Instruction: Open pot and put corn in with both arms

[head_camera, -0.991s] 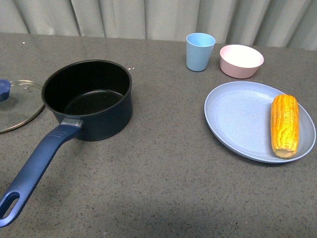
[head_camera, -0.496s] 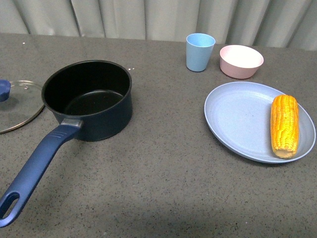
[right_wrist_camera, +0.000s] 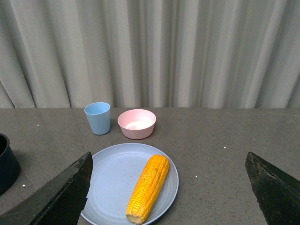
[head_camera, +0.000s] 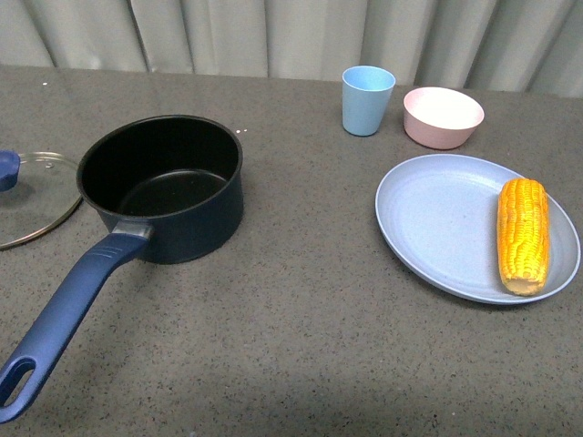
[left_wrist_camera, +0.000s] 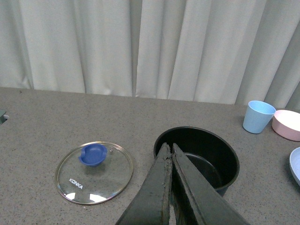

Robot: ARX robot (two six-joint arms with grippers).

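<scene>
Lid (head_camera: 35, 196), round glass, off beside dark navy saucepan (head_camera: 162, 187); yellow corn cob (head_camera: 523, 235) outside it. My left pincer (left_wrist_camera: 168, 147) closed, right pincer (right_wrist_camera: 168, 157) gaping.

Navy pot (head_camera: 173, 182) uncovered, empty, upright; yellow corn (head_camera: 523, 235) lying flat on blue plate (head_camera: 437, 218).

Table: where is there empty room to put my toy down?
The widest bare patch of table lies between the pot and the blue plate, reaching toward the camera. Crowded: cup, pink bowl and blue plate at the far right; lid beside pot, left.
</scene>
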